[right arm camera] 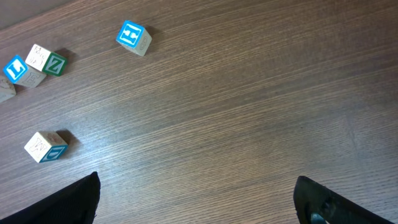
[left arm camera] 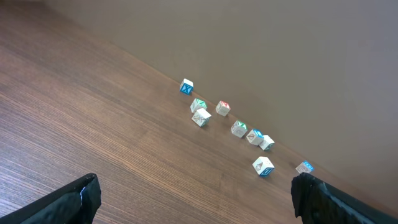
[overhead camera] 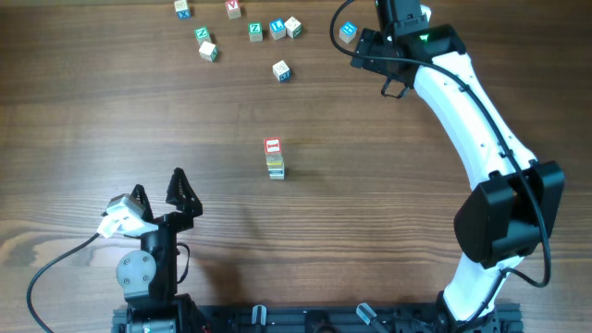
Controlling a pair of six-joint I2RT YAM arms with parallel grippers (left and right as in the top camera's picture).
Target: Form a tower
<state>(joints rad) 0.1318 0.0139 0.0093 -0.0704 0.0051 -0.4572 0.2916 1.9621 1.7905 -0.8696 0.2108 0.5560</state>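
Even soft light, faint short shadows, no glare; wrist views sharp.

In the overhead view the top edge cuts the right hand (overhead camera: 400,9), but we can see its fingertips there. The same edge clips a blue-faced cube (overhead camera: 183,8) and a red-faced cube (overhead camera: 233,7). The tower (overhead camera: 274,159) is too small for us to count its cubes or read any letter. In the left wrist view the left hand (left arm camera: 194,183) shows only as two dark fingers (left arm camera: 78,202), cut by the bottom edge. The right wrist view cuts its own fingers (right arm camera: 71,202) likewise, and its left edge clips a pale cube (right arm camera: 4,92).
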